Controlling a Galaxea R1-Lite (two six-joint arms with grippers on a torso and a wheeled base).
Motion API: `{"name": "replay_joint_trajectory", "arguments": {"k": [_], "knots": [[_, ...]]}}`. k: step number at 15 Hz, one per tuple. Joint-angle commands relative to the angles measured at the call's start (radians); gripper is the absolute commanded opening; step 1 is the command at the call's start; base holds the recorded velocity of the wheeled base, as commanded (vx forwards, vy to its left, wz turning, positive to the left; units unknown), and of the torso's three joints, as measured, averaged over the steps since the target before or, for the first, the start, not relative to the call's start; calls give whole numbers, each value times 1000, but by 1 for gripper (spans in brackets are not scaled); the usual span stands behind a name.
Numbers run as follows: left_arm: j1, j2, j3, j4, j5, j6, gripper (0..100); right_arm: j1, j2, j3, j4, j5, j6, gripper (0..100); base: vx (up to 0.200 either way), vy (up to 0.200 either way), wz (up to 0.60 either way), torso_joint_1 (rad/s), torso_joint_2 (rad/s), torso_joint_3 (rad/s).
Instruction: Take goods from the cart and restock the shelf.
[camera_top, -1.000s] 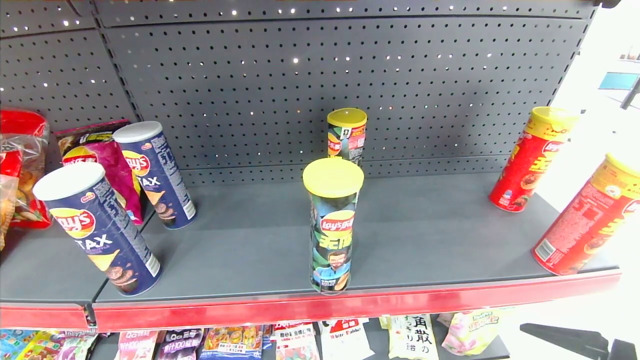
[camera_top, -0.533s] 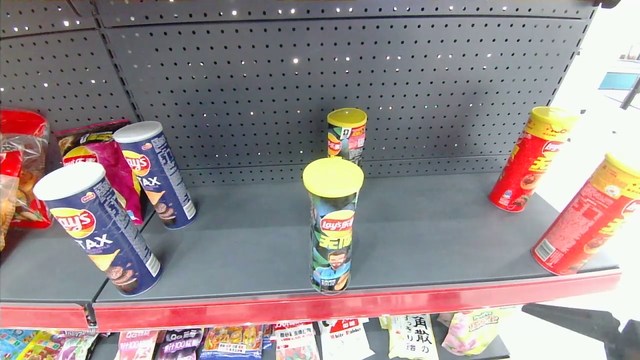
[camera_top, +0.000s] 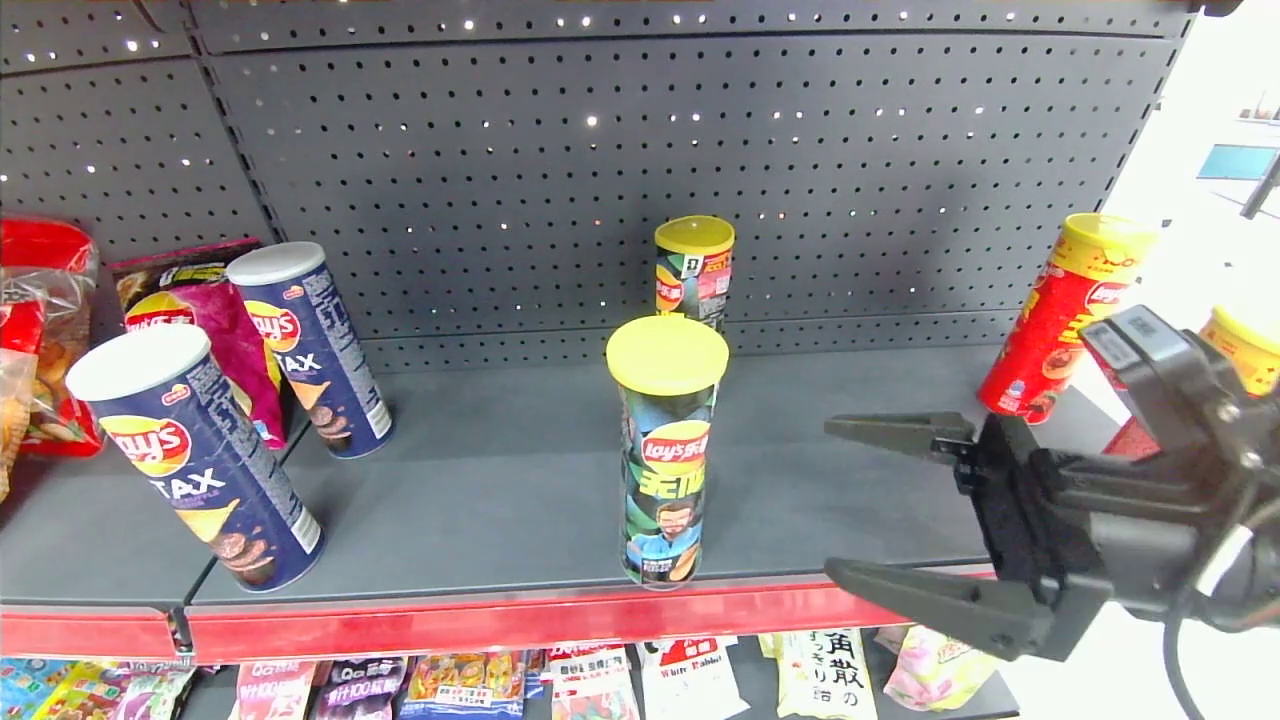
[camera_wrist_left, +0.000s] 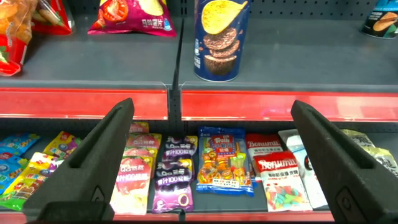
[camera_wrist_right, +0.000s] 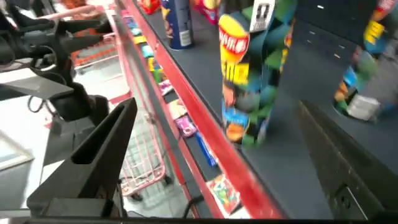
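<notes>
Right gripper has come up into the head view from the lower right since a second ago. It now hangs in front of the shelf, to the right of the front green chip can. Cans unchanged.

- Right gripper: fingers spread wide, nothing held. In its wrist view the front green chip can stands between and beyond the fingers, untouched.
- Front green chip can: tall tube with a green-and-black print and a flat yellow lid, upright at the shelf's red front lip.
- Second green can: straight behind it, against the pegboard.
- Two red cans: well to its right, the nearer one partly behind the right arm.
- Two blue cans: well to its left.
- Left gripper: fingers wide apart, empty, facing the red lip below a blue can.
- Pink wire cart: below the shelf lip.
</notes>
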Motion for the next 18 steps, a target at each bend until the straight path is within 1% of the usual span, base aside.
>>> {"name": "replay_joint_trajectory", "arguments": {"k": [1,3,4,5,6,8,10,15,18], "knots": [[0,0,0,0,0,1,100,-72,156,-87,-6,74,-5,100,0,0,0,0,0,0],[0,0,0,0,0,1,100,-123,215,-150,-6,169,-27,100,0,0,0,0,0,0],[0,0,0,0,0,-1,100,-141,236,-168,-6,206,-36,100,0,0,0,0,0,0],[0,0,0,0,0,1,100,-147,242,-173,-6,220,-39,100,0,0,0,0,0,0],[0,0,0,0,0,-1,100,-167,261,-182,-6,263,-42,100,0,0,0,0,0,0],[0,0,0,0,0,-1,100,-172,288,-216,-6,269,-44,100,0,0,0,0,0,0],[0,0,0,0,-1,-1,100,-172,340,-308,-4,264,-42,100,0,0,0,0,0,0],[0,0,0,0,0,-1,100,-163,373,-323,-3,266,-42,100,0,0,0,0,0,0],[0,0,0,0,0,-1,100,-146,388,-354,-3,271,-39,100,0,0,0,0,0,0]]}}
